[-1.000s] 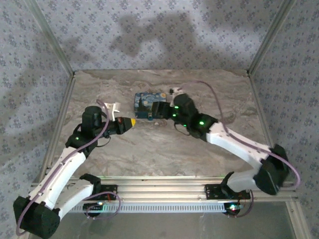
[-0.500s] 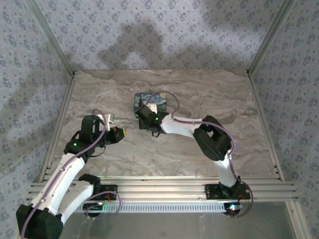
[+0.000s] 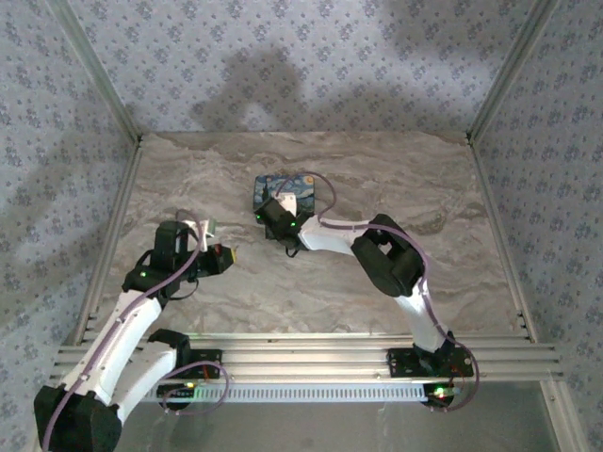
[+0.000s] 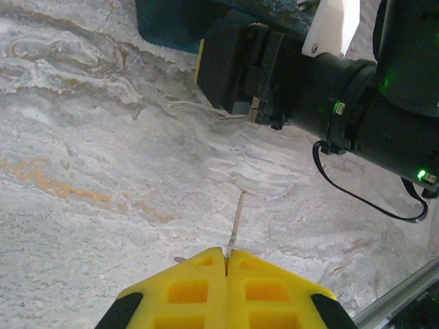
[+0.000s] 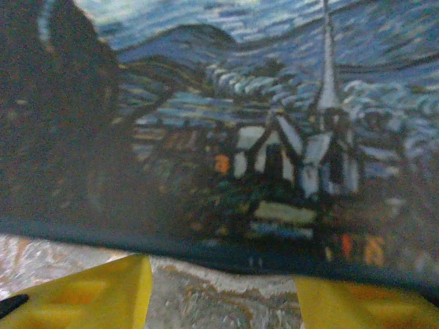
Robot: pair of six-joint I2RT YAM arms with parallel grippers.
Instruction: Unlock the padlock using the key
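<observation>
Pinching thin pale metallic key (image 4: pixel 236 218) in clenched left gripper (image 4: pixel 226 256); fronting rectangular blue painted tin (image 5: pixel 226 137) with released right gripper (image 5: pixel 219 296).

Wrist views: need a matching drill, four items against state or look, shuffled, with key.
Items:
1. left gripper
2. right gripper
3. key
4. tin

States:
A. painted with a starry night scene
B. open, facing the tin's side
C. shut, clamped on something thin
D. pale sliver sticking out of shut jaws, above the table

Pairs: 1-C, 2-B, 3-D, 4-A
</observation>
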